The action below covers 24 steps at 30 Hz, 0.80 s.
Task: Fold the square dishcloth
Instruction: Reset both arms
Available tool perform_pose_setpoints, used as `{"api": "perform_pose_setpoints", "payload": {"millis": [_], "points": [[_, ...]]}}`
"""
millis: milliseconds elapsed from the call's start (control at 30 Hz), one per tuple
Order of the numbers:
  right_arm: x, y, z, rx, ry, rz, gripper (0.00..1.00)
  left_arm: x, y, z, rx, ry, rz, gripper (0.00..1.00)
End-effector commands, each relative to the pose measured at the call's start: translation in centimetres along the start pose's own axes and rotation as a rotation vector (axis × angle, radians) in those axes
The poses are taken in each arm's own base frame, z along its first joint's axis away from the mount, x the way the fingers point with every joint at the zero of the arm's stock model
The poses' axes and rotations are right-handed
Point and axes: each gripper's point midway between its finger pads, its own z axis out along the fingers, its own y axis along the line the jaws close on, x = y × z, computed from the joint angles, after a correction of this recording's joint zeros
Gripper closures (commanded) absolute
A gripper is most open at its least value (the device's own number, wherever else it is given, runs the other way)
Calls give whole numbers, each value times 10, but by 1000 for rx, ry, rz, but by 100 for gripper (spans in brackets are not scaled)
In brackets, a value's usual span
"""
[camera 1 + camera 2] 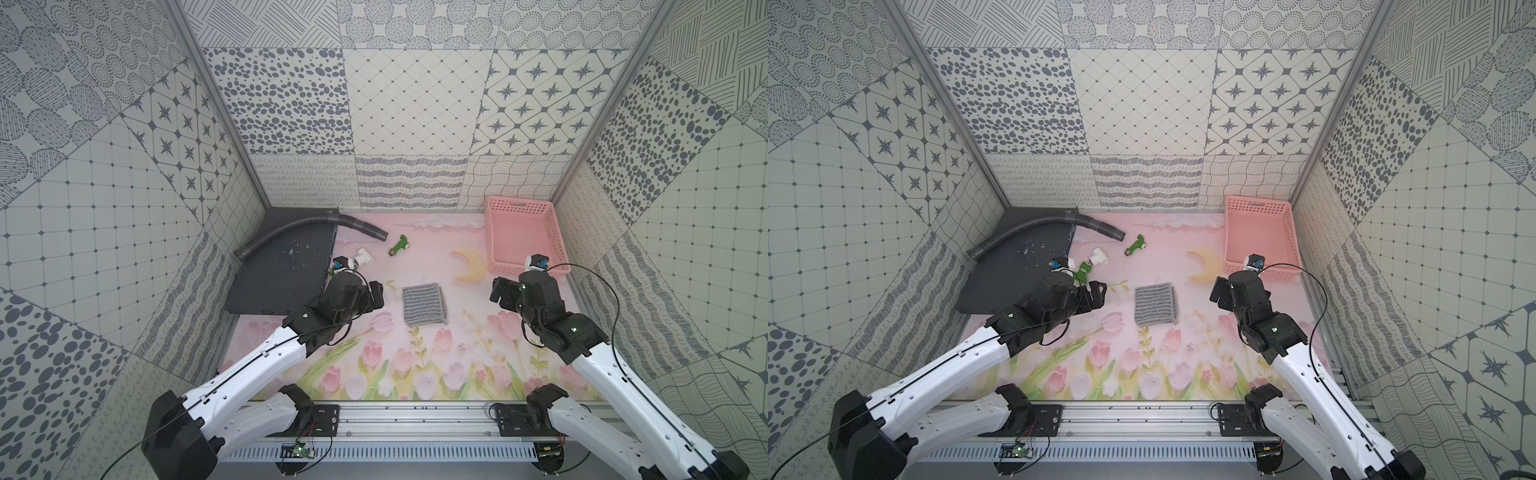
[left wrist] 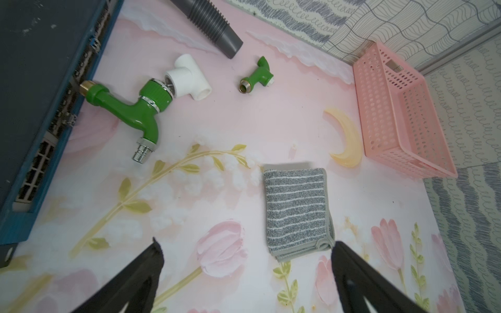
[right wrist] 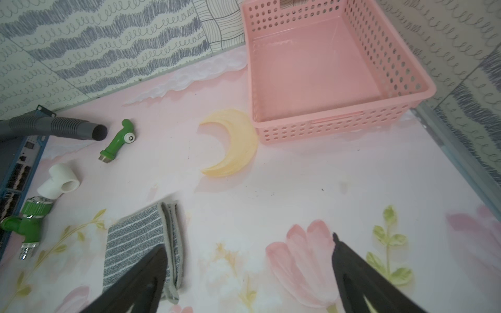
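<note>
Top views give you the working room: the left gripper (image 1: 376,294) and the right gripper (image 1: 500,291) face each other over the flowered mat (image 1: 415,357), with the dishcloth between them and bare mat behind them toward the arm bases. Outboard of the left gripper you have the dark flat box (image 1: 282,270), whose edge runs close beside that arm's wrist, with a grey ribbed hose (image 1: 299,227) lying across it. Ahead of the left gripper lies a green tap (image 2: 130,108), set against a white tee fitting (image 2: 189,81), and farther out a small green fitting (image 2: 257,76). Ahead of the right gripper and slightly outboard stands the pink basket (image 1: 519,237), its near rim close to that arm's wrist.

The square dishcloth (image 1: 424,304) lies flat on the mat between the two grippers, touching neither and nearer the left one. In the left wrist view its near corner sits just beside one fingertip (image 2: 337,246). In the right wrist view one finger (image 3: 151,271) hides part of it.

Both grippers stand with jaws spread wide and nothing between them.

The dishcloth is folded into a compact rectangle: grey, with thin wavy white stripes and a plain grey hem. Its stacked layer edges face the right gripper, and you can make out several layers there in the right wrist view.
</note>
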Motion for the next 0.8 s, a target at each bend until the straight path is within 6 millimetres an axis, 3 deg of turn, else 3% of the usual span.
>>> {"api": "perform_pose_setpoints", "payload": {"millis": [0, 233, 500, 767], "points": [[-8, -21, 0, 79, -44, -24, 3, -18, 37, -3, -133, -94, 45, 1], [-10, -41, 12, 155, -105, -71, 3, -30, 60, 12, -141, -131, 4, 1], [-3, -46, 35, 108, -292, -91, 3, -40, 81, 35, -107, -158, 5, 1], [8, -60, 64, 72, -417, -57, 3, -50, 90, 49, -60, -236, 93, 1]]}}
